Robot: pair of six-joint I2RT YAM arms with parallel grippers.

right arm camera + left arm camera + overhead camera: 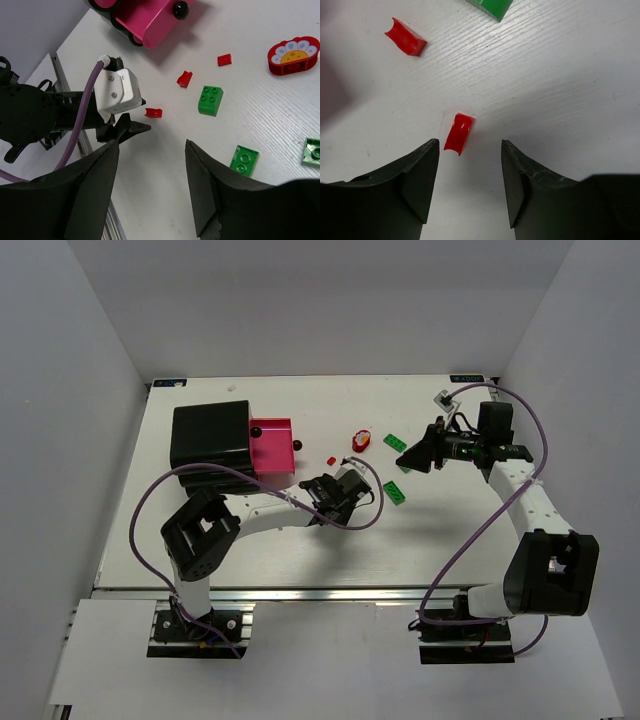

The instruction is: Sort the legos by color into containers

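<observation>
My left gripper (470,142) is open just above the table. A small curved red lego (458,132) lies on the table right in front of its fingertips, touching neither. Farther off lie another red lego (406,37) and a green one (492,6). My right gripper (152,145) hangs open and empty above the table. Below it are three small red legos (184,78), a green brick (210,100) and two flat green pieces (244,160). The black container (210,435) and pink container (272,447) stand at the back left.
A red flower-shaped piece (361,441) lies between the arms. The pink container's dark knobs (180,8) face the legos. My left gripper (350,480) and right gripper (410,457) are close together mid-table. A green lego (396,492) lies between them.
</observation>
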